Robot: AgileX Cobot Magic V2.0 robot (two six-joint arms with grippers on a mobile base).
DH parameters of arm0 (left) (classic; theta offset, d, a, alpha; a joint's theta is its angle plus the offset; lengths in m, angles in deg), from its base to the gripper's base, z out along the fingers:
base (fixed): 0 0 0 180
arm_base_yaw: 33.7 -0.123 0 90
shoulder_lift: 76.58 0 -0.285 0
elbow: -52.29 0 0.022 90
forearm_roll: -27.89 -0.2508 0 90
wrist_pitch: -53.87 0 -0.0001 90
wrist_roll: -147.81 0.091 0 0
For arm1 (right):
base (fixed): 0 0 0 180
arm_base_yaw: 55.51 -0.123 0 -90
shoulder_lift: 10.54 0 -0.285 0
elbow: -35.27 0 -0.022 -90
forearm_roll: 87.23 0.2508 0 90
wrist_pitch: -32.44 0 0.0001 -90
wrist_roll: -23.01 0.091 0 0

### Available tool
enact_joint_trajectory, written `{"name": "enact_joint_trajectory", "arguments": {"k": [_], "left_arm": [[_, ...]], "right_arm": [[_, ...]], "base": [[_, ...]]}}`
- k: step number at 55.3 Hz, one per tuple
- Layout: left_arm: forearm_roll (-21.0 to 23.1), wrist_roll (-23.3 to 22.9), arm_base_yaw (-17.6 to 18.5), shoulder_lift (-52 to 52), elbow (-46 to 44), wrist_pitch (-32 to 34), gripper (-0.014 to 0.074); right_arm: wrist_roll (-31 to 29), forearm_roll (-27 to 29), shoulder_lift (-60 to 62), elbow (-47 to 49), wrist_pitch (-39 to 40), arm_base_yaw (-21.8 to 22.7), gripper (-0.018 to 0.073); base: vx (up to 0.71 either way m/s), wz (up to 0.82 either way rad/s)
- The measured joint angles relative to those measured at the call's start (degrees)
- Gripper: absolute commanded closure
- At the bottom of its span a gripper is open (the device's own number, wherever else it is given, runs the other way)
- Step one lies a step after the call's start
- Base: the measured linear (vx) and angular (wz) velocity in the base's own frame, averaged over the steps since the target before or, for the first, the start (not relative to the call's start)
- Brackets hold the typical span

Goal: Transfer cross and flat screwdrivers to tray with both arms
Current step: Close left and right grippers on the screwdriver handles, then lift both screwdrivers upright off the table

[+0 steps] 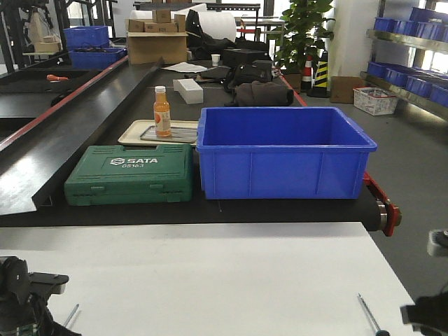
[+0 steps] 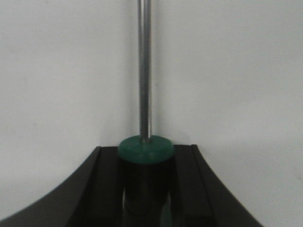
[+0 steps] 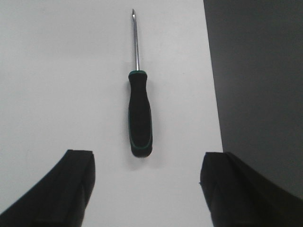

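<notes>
One screwdriver gripped, the other not yet taken.
The left screwdriver point(image 2: 145, 94) is clenched at its handle by the left gripper point(image 2: 146, 161). The right screwdriver point(image 3: 140, 118) is laid on the white table point(image 3: 57, 71), straight ahead of the right gripper point(image 3: 147, 158), whose jaws are spread, handle nearest, shaft pointing away.

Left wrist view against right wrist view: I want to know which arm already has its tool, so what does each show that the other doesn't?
Only the left wrist view: the left gripper with jaws closed against the handle of the left screwdriver, its shaft running up the frame.
Only the right wrist view: the right gripper with jaws wide apart, the right screwdriver lying whole and untouched ahead of them, and dark floor past the table edge.
Both: the white table and a black-and-green screwdriver.
</notes>
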Motion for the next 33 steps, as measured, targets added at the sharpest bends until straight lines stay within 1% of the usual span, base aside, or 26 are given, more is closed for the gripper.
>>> {"name": "enact_joint_trajectory", "arguments": {"k": [9, 19, 26, 33], "left_arm": [[0.0, 0.0, 0.0, 0.0, 0.0, 0.0, 0.0605], [0.0, 0.0, 0.0, 0.0, 0.0, 0.0, 0.0603], [0.0, 0.0, 0.0, 0.0, 0.0, 0.0, 0.0603], [0.0, 0.0, 0.0, 0.0, 0.0, 0.0, 0.0603]], "right_arm": [[-2.2, -1.3, -17.5, 16.2, -4.8, 0.1, 0.0028], [-4.7, 0.4, -34.4, 29.2, -11.4, 0.1, 0.0029], [-7.0, 2.9, -42.2, 33.0, -12.7, 0.1, 0.0029], [-6.6, 3.1, -46.8, 33.6, -13.0, 0.1, 0.0029]], "base": [[0.0, 0.0], [0.0, 0.0], [0.0, 0.0], [0.0, 0.0]]}}
